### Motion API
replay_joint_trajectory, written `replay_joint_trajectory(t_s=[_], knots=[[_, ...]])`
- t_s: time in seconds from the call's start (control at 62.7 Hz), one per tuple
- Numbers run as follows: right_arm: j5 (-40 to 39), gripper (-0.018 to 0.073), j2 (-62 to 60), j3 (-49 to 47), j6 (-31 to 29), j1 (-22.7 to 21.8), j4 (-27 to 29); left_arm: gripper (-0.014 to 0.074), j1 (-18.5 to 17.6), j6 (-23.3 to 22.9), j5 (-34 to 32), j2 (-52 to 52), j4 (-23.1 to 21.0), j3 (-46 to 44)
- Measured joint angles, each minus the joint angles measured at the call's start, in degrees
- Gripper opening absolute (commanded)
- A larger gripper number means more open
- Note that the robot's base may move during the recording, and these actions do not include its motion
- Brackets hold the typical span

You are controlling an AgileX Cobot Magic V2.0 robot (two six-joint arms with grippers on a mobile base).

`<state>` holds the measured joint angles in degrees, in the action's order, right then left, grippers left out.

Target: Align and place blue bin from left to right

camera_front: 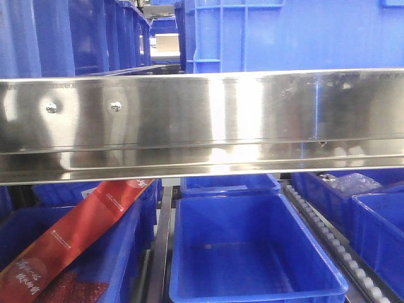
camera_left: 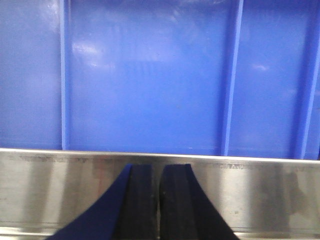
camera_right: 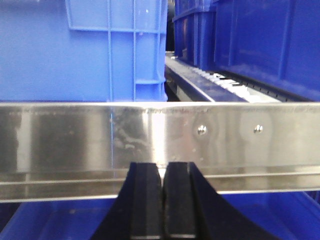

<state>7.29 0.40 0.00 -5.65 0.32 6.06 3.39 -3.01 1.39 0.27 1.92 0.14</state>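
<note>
Two pairs of black fingers are seen pressed together, nothing held between them. In the left wrist view the left fingers (camera_left: 159, 202) are closed against each other in front of a steel rail (camera_left: 260, 192); in the right wrist view the right fingers (camera_right: 162, 200) are likewise closed, with only a thin seam left, before the same kind of rail (camera_right: 75, 142).

Outward from the left fingers, at 12 o'clock past the rail, the blue bin (camera_left: 150, 80) fills the view: a flat wall crossed by raised vertical ribs. No contact between fingers and bin is shown. From the right fingers, the bin's ribbed corner (camera_right: 120, 50) is seen at 11 o'clock above the rail, and another row of blue crates (camera_right: 250, 40) lies at 1 o'clock, a dark gap between them.

In the front view the rail (camera_front: 202, 120) spans the frame; the bin (camera_front: 297, 35) stands on the shelf at 1 o'clock, more crates (camera_front: 76, 35) at 11 o'clock. On the lower level an empty small bin (camera_front: 252, 252) sits at 6 o'clock, and a red package (camera_front: 82, 233) leans in a bin at 8 o'clock.

Progress is judged early or mid-way: the bin is on the shelf but ungripped, and whether it is squared to its neighbours cannot be told.
</note>
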Motion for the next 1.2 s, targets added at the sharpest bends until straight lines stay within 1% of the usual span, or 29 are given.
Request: replay_joint_trajectory(t_s=[0.175, 1.196], knots=[[-1.66, -0.0078, 0.0, 0.0, 0.0, 0.0, 0.04, 0.0015, 0.0, 0.0, 0.0, 0.0, 0.0, 0.0], [-1.89, -0.0078, 0.0, 0.0, 0.0, 0.0, 0.04, 0.0015, 0.0, 0.0, 0.0, 0.0, 0.0, 0.0]])
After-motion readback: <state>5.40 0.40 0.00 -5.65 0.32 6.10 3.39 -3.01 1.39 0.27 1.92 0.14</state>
